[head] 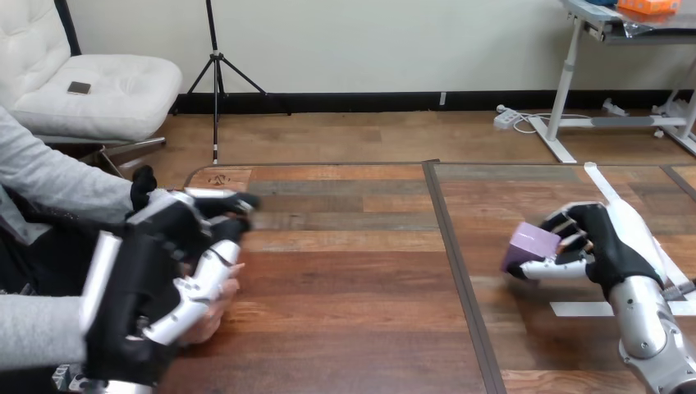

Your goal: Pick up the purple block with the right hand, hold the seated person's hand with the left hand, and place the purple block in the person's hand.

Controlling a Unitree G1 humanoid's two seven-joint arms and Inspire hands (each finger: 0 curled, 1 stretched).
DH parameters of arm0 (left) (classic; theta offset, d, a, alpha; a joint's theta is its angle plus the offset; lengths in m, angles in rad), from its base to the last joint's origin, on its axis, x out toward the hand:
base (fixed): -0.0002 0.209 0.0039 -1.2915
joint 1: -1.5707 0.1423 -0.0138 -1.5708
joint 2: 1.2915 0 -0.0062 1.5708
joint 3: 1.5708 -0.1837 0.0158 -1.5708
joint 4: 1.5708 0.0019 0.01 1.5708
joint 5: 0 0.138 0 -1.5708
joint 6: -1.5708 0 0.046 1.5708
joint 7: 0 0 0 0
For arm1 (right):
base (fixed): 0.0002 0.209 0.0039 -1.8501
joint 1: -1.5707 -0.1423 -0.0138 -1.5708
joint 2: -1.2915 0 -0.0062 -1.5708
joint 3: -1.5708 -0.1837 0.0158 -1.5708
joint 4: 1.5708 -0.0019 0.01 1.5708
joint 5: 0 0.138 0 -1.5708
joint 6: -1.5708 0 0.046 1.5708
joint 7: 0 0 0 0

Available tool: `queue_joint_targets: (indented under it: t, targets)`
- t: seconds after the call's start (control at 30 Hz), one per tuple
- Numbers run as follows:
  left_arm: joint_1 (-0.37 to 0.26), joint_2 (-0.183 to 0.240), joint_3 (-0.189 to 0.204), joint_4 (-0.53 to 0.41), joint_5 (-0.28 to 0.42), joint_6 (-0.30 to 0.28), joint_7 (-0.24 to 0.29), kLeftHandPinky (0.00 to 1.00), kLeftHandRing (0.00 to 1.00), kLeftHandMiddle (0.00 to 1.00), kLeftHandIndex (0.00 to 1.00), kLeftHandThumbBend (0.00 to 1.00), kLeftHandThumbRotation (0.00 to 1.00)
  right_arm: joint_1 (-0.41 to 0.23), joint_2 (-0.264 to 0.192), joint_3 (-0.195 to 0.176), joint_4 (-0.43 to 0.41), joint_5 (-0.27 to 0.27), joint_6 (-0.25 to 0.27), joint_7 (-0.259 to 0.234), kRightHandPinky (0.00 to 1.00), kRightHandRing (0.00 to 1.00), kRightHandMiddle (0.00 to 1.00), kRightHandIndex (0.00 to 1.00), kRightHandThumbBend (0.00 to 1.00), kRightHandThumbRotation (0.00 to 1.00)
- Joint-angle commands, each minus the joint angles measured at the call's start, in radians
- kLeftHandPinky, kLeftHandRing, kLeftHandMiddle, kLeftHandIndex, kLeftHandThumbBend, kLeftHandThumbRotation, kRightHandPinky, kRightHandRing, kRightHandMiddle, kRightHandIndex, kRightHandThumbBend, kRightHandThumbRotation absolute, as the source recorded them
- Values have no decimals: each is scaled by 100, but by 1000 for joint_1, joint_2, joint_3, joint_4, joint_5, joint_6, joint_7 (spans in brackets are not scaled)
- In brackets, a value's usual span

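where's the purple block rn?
Head view, right side of the table: the purple block is gripped by the right hand, just right of the tabletop's dark seam, far from the person's hand at left.

1 camera sits on the robot's head, facing forward and down; the brown wooden plank table lies close beneath. Its far edge crosses near mid-height.

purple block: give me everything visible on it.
The purple block is a small matte cube, lavender on top, darker purple on its shaded side. It sits tilted in the right hand, fingers and thumb curled round it, over the right part of the table. Whether it clears the wood is unclear.
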Motion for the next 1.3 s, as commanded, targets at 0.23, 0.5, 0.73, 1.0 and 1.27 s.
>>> queue_joint_targets:
  t: [0.23, 0.5, 0.73, 1.0, 1.27]
  targets:
    - [-113, 60, 84, 64, 116, -113, 59, 46, 66, 64, 55, 28, 15, -7, -51, -21, -119, 22, -128, 27, 38, 42, 45, 46, 83, 0]
    - [-127, 163, 147, 99, 302, -152, 102, 51, 72, 72, 64, 48, 20, 18, -55, -38, -177, 50, -156, 69, 38, 41, 45, 46, 82, 0]
    - [-115, 247, 190, 63, 477, -116, 150, 58, 75, 76, 71, 64, 23, 47, -62, -42, -238, 63, -184, 91, 37, 41, 44, 46, 82, 0]
    - [-95, 309, 203, -10, 571, -2, 141, 64, 78, 80, 77, 82, 26, 68, -65, -45, -286, 59, -182, 102, 38, 41, 44, 45, 83, 0]
    - [-90, 376, 187, -74, 526, 123, 34, 63, 81, 85, 83, 97, 37, 78, -61, -49, -301, 56, -201, 89, 38, 41, 44, 45, 84, 0]
